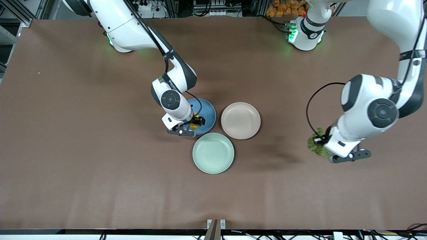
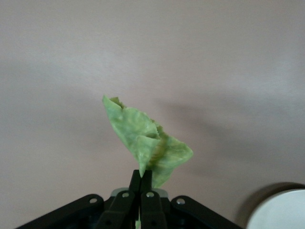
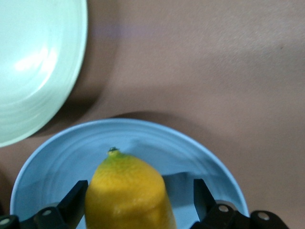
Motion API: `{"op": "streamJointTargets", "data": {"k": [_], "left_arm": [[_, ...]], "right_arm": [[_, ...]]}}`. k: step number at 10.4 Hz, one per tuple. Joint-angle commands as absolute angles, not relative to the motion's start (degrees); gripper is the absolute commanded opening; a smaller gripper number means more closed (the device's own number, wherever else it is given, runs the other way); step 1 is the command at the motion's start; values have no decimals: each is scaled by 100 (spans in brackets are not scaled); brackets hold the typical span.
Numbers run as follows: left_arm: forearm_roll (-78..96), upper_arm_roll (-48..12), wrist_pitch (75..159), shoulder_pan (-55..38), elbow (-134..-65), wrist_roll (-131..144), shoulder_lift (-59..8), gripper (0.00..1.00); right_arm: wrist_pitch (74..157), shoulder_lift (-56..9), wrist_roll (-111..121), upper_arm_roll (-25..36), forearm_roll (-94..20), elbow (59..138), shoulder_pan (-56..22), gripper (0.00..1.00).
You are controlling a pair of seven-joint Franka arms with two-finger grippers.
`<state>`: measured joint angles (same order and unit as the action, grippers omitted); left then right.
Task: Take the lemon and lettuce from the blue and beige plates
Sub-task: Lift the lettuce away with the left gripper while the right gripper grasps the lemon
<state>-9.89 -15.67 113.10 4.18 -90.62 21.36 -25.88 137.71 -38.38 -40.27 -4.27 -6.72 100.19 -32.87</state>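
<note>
The yellow lemon point(image 3: 128, 191) lies on the blue plate point(image 3: 190, 152). My right gripper point(image 3: 138, 187) is open with its jaws on either side of the lemon: one finger is against it and the other stands apart. In the front view the right gripper point(image 1: 197, 121) is low over the blue plate point(image 1: 208, 111), and the lemon point(image 1: 195, 116) barely shows. My left gripper point(image 2: 141, 175) is shut on the wrinkled green lettuce point(image 2: 147, 138) and holds it above bare table toward the left arm's end point(image 1: 317, 148). The beige plate point(image 1: 241, 120) is empty.
A mint-green plate point(image 1: 213, 153) lies nearer to the front camera than the other two plates and touches neither; it also shows in the right wrist view point(image 3: 33, 71). A pale plate rim point(image 2: 281, 212) shows in the left wrist view.
</note>
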Motion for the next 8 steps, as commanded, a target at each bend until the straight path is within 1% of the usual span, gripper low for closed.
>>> {"op": "streamJointTargets", "data": {"k": [1,2,3,4,6,8], "left_arm": [[-1090,-1626,11241,868,-9140,1401,-2636,0],[-1099,-1635,11259,1079,-9149,1015,-2732,0],[-1107,-1626,11259,1159,-9149,898,-2838,0],[-1134,-1626,11259,1195,-9158,905,-2917,0],[-1143,-1626,11259,1213,-9263,905,-3093,0],[-1160,-1617,11259,1282,-9299,905,-3277,0]], "right_arm": [[13799,-3876,-4201,-492,-562,10002,-3278,62],[13764,-3876,-4184,-536,-562,9985,-3261,45],[13729,-3867,-4166,-545,-571,9967,-3243,32],[13676,-3815,-4157,-554,-580,9949,-3217,29],[13117,-3666,-4114,-554,-589,9705,-3068,28],[12527,-3306,-3738,-545,-606,9668,-2770,28]]}}
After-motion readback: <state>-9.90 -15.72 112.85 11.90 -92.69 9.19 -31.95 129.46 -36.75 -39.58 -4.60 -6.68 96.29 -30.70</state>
